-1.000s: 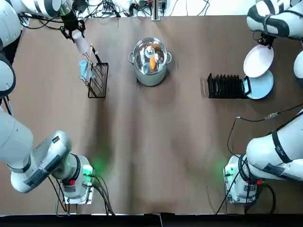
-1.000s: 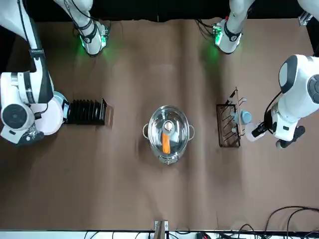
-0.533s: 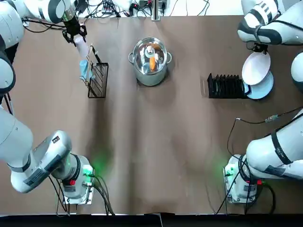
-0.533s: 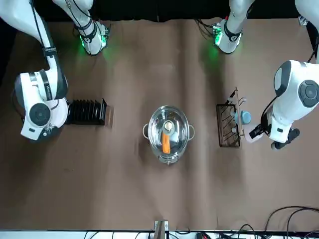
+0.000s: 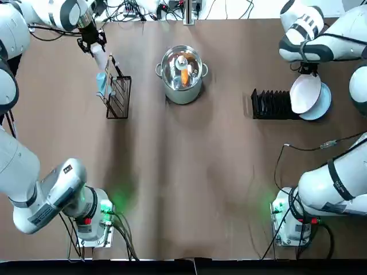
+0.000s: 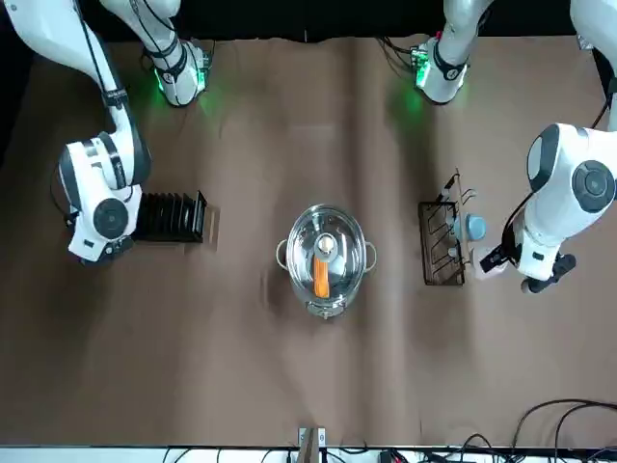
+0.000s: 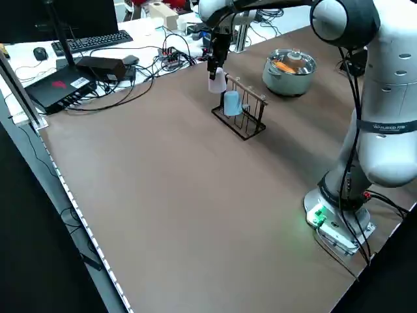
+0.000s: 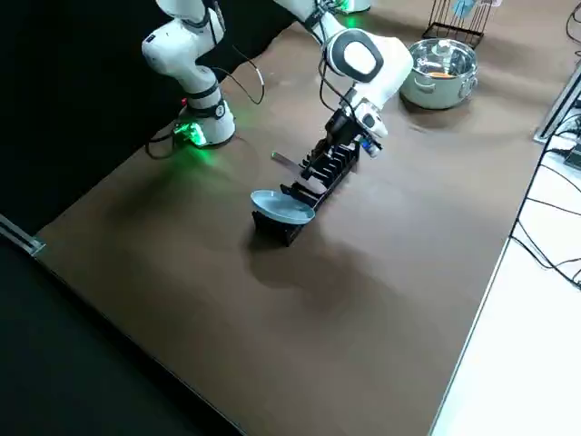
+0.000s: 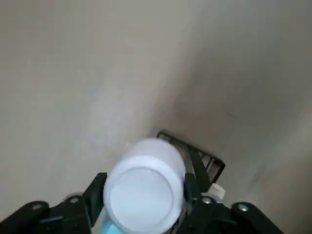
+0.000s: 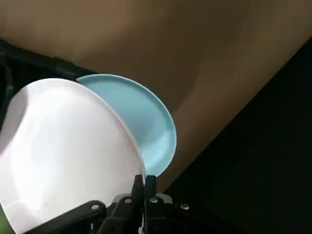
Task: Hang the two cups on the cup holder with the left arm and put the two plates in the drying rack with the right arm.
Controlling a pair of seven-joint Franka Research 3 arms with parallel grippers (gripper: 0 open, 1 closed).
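Between the fingers of my left gripper (image 9: pixel 144 214) sits the pale cup (image 9: pixel 145 187), clamped on both sides with its flat bottom facing my wrist camera. Just below and beside it hangs the blue cup (image 5: pixel 101 83), already on a peg of the cup holder (image 5: pixel 117 91), whose black wire base (image 9: pixel 195 156) shows right behind the cup I hold. From the side, the pale cup (image 7: pixel 217 81) is level with the top of the post and touching or nearly touching it; I cannot tell which. Farther off toward the middle of the table stands a steel pot (image 5: pixel 182 73) with something orange inside.

At my right gripper (image 10: pixel 145 187) the fingers are pinched tight on the rim of the white plate (image 10: pixel 68 151), which tilts away from my wrist. Right behind it the blue plate (image 10: pixel 144 126) leans at the end of the drying rack (image 5: pixel 274 104), its edge peeking past the white one. From overhead, the white plate (image 5: pixel 305 93) overlaps the blue plate (image 5: pixel 323 102) at the rack's outer end. Beyond them the rack's slots stretch toward the pot.
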